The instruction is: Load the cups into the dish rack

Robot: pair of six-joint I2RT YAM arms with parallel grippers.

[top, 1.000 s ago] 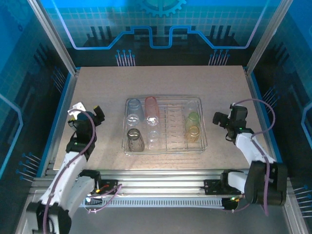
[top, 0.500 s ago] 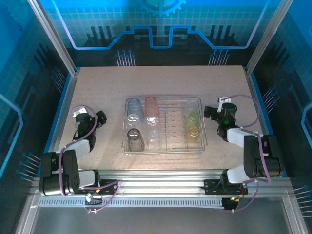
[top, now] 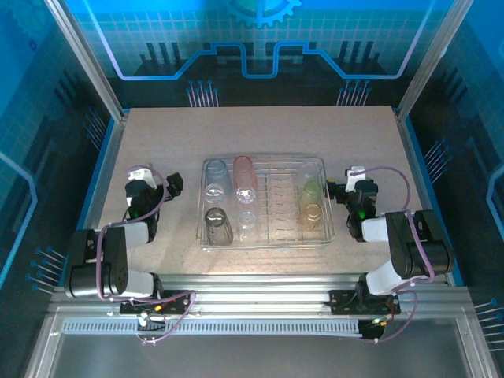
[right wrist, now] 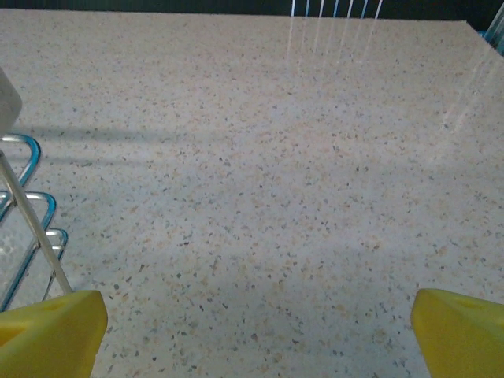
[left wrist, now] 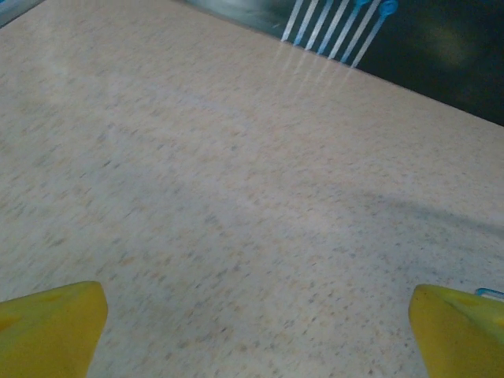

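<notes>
Sitting between both spread jaws, dish rack (top: 277,201), cups (top: 245,169) inside

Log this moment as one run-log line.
cups: all six in dish rack | left fingers: open, empty, left of rack | right fingers: open, empty, right of rack

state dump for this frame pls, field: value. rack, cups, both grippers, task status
dish rack: mid-table, between the two arms
cups in rack: six
rack left half: pale blue cup, pink cup (looks to be lying on its side), dark grey cup, clear cup
rack right half: far yellow-green cup, near amber cup
left gripper: open, empty, over bare table
right gripper: open, empty, beside rack's right edge
task status: looks loaded
</notes>
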